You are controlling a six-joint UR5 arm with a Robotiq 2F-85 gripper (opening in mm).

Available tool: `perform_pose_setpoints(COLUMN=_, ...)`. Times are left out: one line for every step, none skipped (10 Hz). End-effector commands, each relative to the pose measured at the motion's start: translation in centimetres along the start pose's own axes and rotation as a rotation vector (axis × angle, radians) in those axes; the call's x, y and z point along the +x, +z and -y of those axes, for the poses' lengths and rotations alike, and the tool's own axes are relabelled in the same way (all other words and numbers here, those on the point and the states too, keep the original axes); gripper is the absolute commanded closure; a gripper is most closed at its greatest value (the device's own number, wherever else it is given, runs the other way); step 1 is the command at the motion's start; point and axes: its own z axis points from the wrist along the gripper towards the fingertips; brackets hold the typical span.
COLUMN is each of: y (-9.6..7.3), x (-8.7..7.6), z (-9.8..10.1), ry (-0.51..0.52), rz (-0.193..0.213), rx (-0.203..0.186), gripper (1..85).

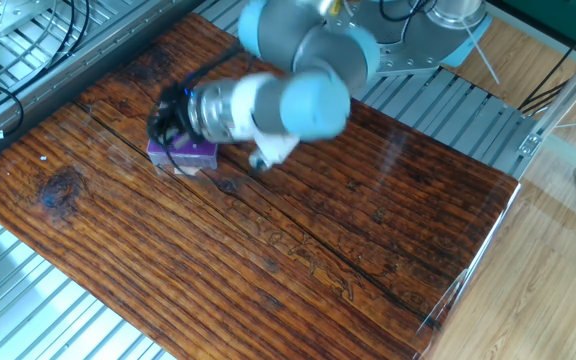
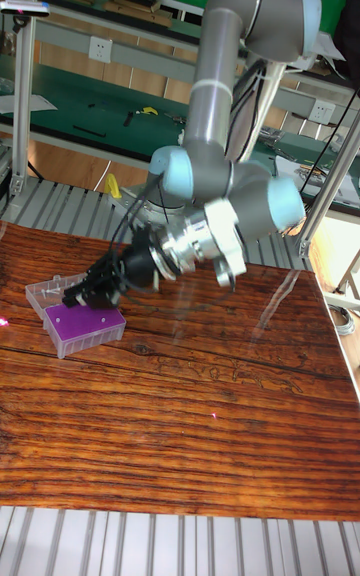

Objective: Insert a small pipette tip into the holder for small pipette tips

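The holder for small pipette tips (image 1: 184, 153) is a small clear box with a purple top plate, standing at the far left of the wooden table (image 1: 298, 250). In the tall fixed view the holder (image 2: 86, 323) shows most of its purple plate. My gripper (image 2: 82, 292) hangs just above the holder's back edge, its black fingers pointing down and left. In the fixed view the gripper (image 1: 162, 127) is blurred by motion and hides the holder's rear. A few small white spots on the plate look like small pipette tips. The gap between the fingers is too small and dark to read.
A clear lid (image 2: 44, 294) lies flat behind the holder on its left. Slatted metal framing (image 1: 28, 60) with cables runs along the table's far left side. The table's right edge (image 1: 468, 270) drops off toward a wooden floor.
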Motion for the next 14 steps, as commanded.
perform_pose_setpoints(y=-0.7, x=0.6, z=-2.4, ry=0.373, rz=0.257, rx=-0.065, gripper=71.0)
perform_pose_setpoints(y=-1.5, x=-0.1, z=-3.0, ry=0.487, rz=0.394, rx=-0.142, gripper=73.0)
perform_pose_setpoints(y=-3.4, x=-1.3, z=-4.2, ry=0.633, rz=0.529, rx=-0.279, gripper=74.7)
perform_pose_setpoints(y=-4.2, x=-1.5, z=-2.4, ry=0.786, rz=0.632, rx=-0.303, gripper=76.3)
perform_pose_setpoints(y=-3.8, x=-0.6, z=0.3, ry=0.912, rz=0.662, rx=-0.240, gripper=84.7)
perform_pose_setpoints(y=-4.4, x=-1.1, z=1.9, ry=1.047, rz=0.712, rx=-0.243, gripper=84.7)
perform_pose_setpoints(y=-6.6, x=-3.1, z=2.9, ry=1.152, rz=0.818, rx=-0.308, gripper=84.7)
perform_pose_setpoints(y=-8.2, x=-4.6, z=3.5, ry=1.261, rz=0.880, rx=-0.378, gripper=84.7)
perform_pose_setpoints(y=-9.4, x=-5.9, z=3.0, ry=1.353, rz=0.896, rx=-0.469, gripper=84.7)
perform_pose_setpoints(y=-10.8, x=-7.6, z=1.8, ry=1.433, rz=0.895, rx=-0.602, gripper=84.7)
perform_pose_setpoints(y=-12.1, x=-8.9, z=0.9, ry=1.490, rz=0.898, rx=-0.702, gripper=84.7)
perform_pose_setpoints(y=-12.4, x=-9.7, z=0.7, ry=1.527, rz=0.889, rx=-0.716, gripper=84.7)
perform_pose_setpoints(y=-12.6, x=-10.5, z=-0.5, ry=1.531, rz=0.859, rx=-0.735, gripper=84.7)
perform_pose_setpoints(y=-12.5, x=-11.0, z=-1.4, ry=1.535, rz=0.824, rx=-0.723, gripper=84.7)
